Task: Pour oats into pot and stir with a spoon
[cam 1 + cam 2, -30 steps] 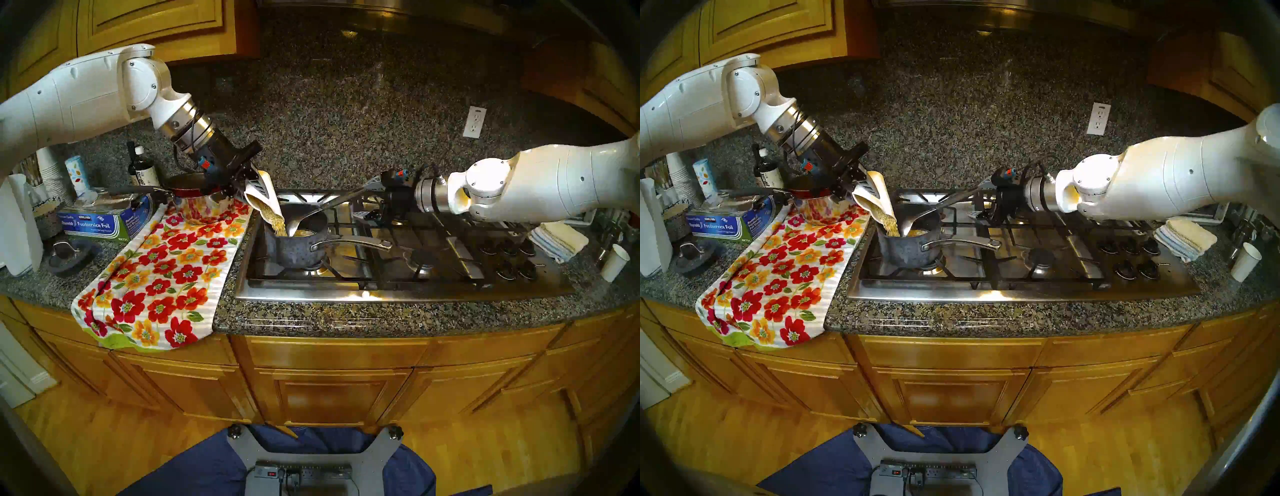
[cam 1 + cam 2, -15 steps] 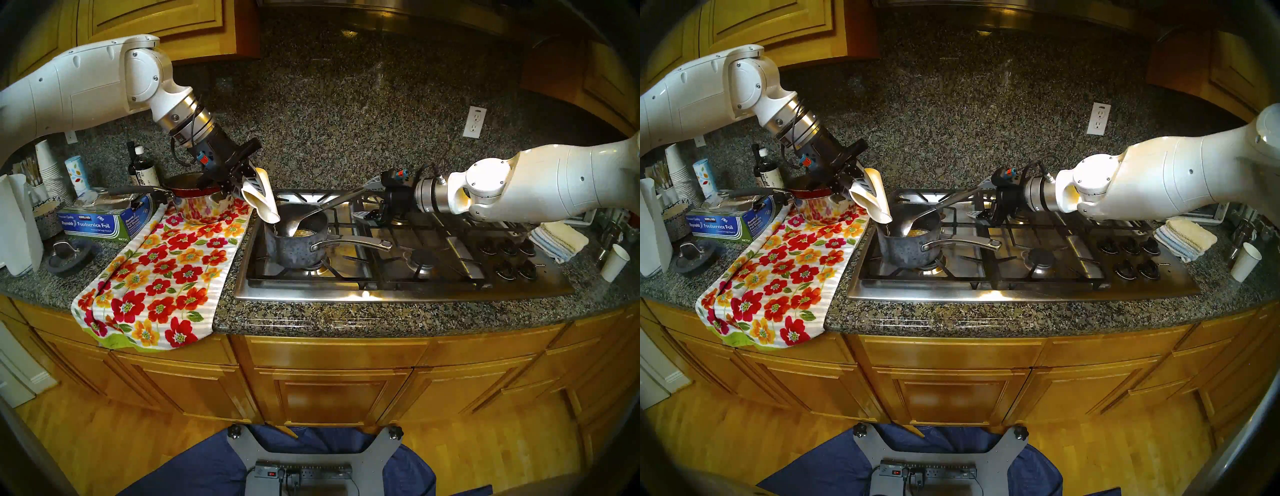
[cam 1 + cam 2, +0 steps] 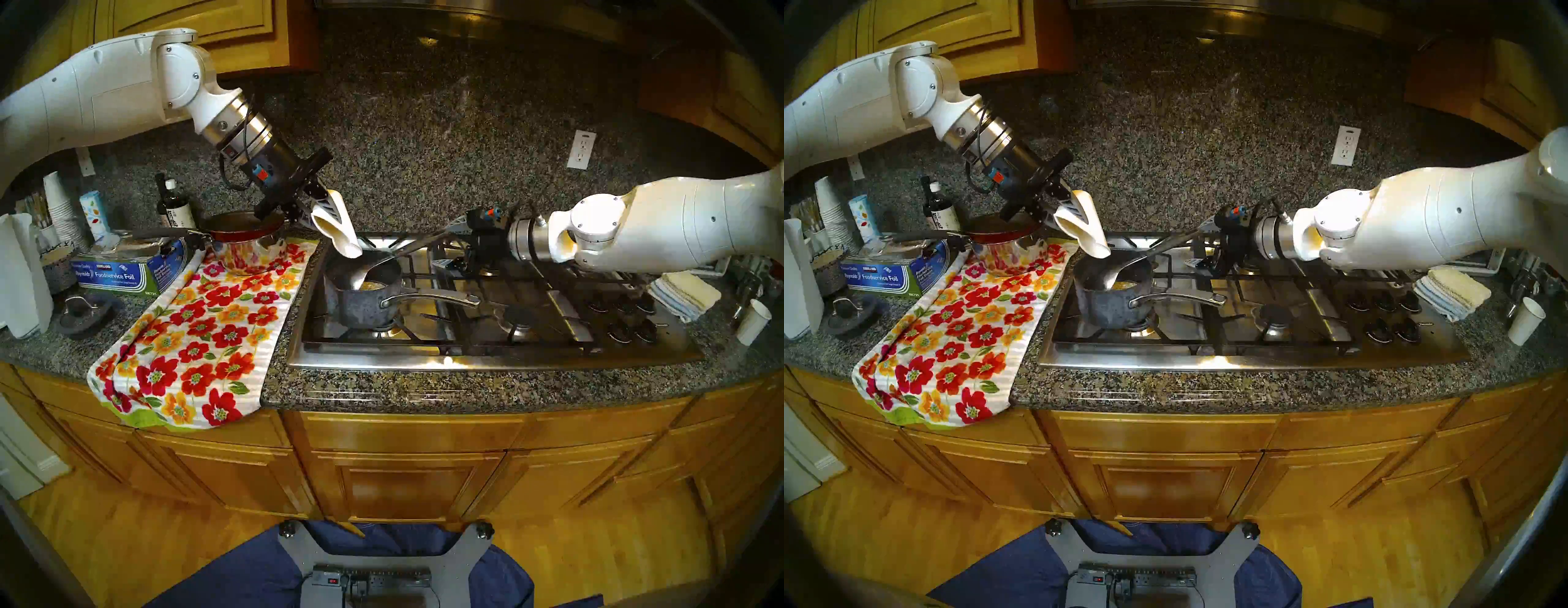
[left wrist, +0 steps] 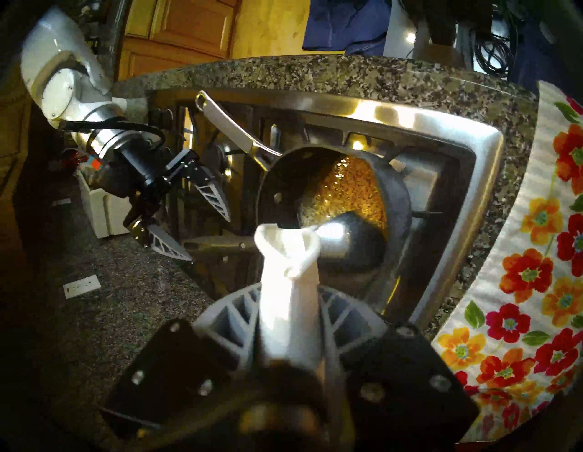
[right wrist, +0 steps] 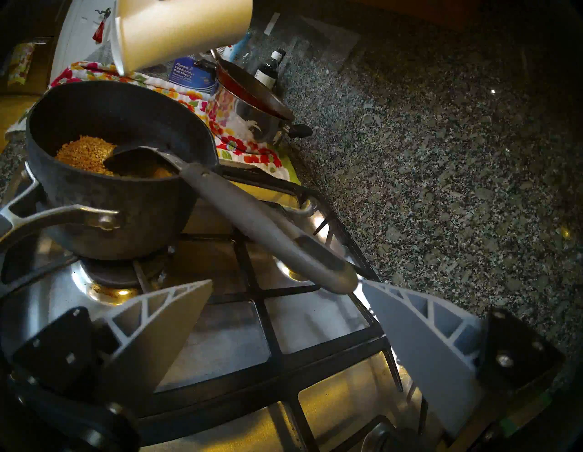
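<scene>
Pour looked done: a second earlier oats streamed from the paper cup, now nothing fell and the left pincer, clamped tight on the crushed cup, had lifted it up and away above the pot rim. Oats sat heaped inside the pot on the stove's burner. Spoon leaned in the pot, bowl in the oats. Right pincer stood wide at the handle's end, holding nothing. Stirring not yet started.
</scene>
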Controlling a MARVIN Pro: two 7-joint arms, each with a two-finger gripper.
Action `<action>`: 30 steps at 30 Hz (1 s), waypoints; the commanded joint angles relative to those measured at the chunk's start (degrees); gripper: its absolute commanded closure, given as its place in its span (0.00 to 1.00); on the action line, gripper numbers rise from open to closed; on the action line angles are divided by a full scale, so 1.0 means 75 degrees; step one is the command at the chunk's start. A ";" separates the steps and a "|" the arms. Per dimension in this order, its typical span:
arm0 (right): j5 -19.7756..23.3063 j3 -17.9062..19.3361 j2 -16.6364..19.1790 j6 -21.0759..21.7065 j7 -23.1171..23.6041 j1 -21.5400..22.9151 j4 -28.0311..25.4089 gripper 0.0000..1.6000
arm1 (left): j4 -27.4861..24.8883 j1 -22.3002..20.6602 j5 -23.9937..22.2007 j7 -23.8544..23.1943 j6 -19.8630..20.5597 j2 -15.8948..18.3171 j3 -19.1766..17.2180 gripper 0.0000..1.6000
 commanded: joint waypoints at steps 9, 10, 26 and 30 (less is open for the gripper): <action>-0.0031 0.0143 0.0014 -0.0103 -0.0026 0.0300 0.0078 0.00 | 0.0552 0.0074 -0.1961 -0.0402 0.0013 0.0375 -0.0287 0.72; -0.0032 0.0143 0.0014 -0.0104 -0.0027 0.0300 0.0078 0.00 | 0.0575 0.0092 -0.2051 -0.0402 0.0013 0.0426 -0.0294 0.73; -0.0045 0.0142 0.0018 -0.0115 -0.0031 0.0305 0.0074 0.00 | 0.0600 0.0564 -0.3621 -0.0584 0.0013 0.1357 -0.0182 0.72; -0.0048 0.0142 0.0019 -0.0117 -0.0032 0.0305 0.0073 0.00 | 0.0610 0.0621 -0.3950 -0.0629 0.0013 0.1478 -0.0190 0.73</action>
